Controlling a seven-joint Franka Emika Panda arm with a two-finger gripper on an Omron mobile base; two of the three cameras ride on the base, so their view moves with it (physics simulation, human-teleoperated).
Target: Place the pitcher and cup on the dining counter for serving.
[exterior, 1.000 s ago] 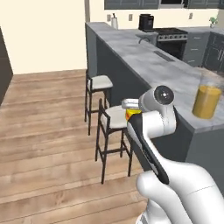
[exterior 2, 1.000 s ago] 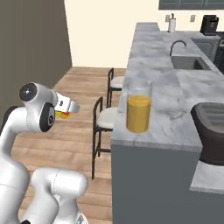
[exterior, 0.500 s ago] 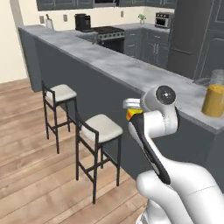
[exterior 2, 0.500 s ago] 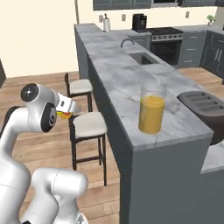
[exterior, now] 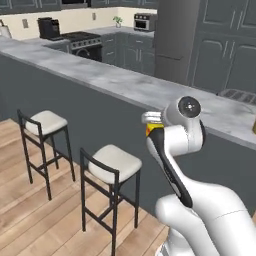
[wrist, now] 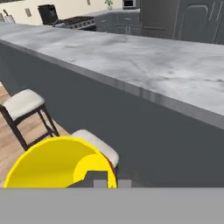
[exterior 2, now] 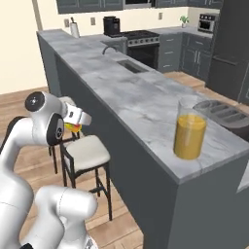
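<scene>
A: Spotted the pitcher [exterior 2: 189,134] yet?

B: Yep. Sat upright on the dining counter [exterior 2: 146,102], close to the near end of the marble top in the right base view, about three-quarters full of orange liquid. Well apart from the arm.

A: And the cup [wrist: 61,162]?

B: Held up in the gripper [exterior 2: 78,118], off the counter. Showed big and yellow at the bottom left of the hand view, rim toward the camera. Just a sliver of yellow with a bit of orange-red under the hand [exterior: 154,128] in the left base view, same in the right base view [exterior 2: 73,127].

A: Claw actually clamped on it, or loose?

B: Looked clenched around the cup, carried in the air in front of the dark grey front panel, below the level of the marble top. Fingertips visible in both base views, too.

A: Anything else around?

B: Two white-cushioned bar stools on the wood floor against the counter front: near stool [exterior: 111,165] right beside the arm, far stool [exterior: 44,123] further left. Sink [exterior 2: 130,65] with a faucet set into the marble further along. Dark toaster [exterior 2: 224,115] just past the pitcher on the right. Stove [exterior 2: 140,36] and a black coffee maker [exterior 2: 112,25] against the back wall, microwave [exterior: 144,21] way off in the corner.
</scene>
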